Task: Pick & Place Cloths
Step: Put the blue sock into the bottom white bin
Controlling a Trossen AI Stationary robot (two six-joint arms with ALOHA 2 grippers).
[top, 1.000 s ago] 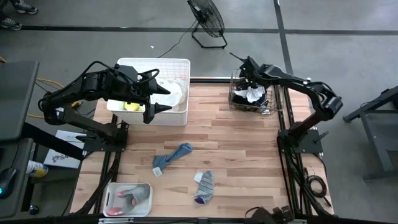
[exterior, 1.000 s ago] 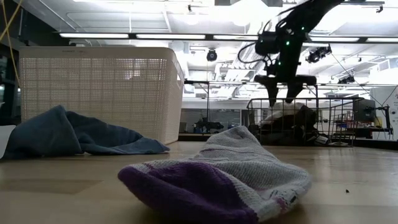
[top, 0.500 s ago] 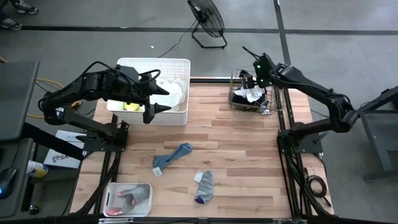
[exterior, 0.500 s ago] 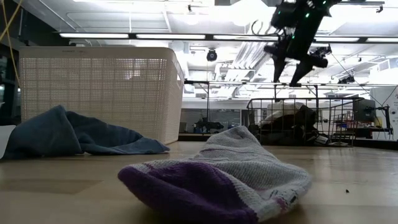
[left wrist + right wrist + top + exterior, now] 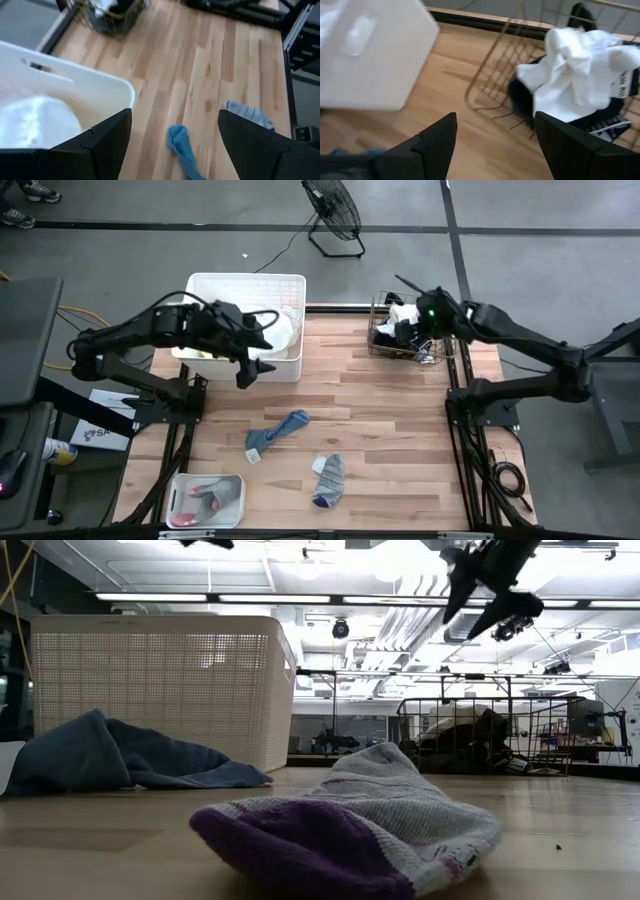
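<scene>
Two cloths lie loose on my worktop (image 5: 400, 430): the blue cloth (image 5: 278, 431) and, further toward the front edge, the grey-purple sock (image 5: 328, 478). My left hand (image 5: 252, 365) hangs empty, fingers well apart, by the white bin (image 5: 246, 282); the blue cloth is nearest it, long axis diagonal. My right hand (image 5: 410, 320), open and empty, hovers over the wire basket (image 5: 380, 345), well away.

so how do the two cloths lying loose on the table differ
The blue cloth is one solid colour; the grey sock has a purple toe. The blue cloth lies long and diagonal, nearer the white bin; the sock is shorter and sits nearer the table's front edge. Both lie flat on the wood, untouched.
</scene>
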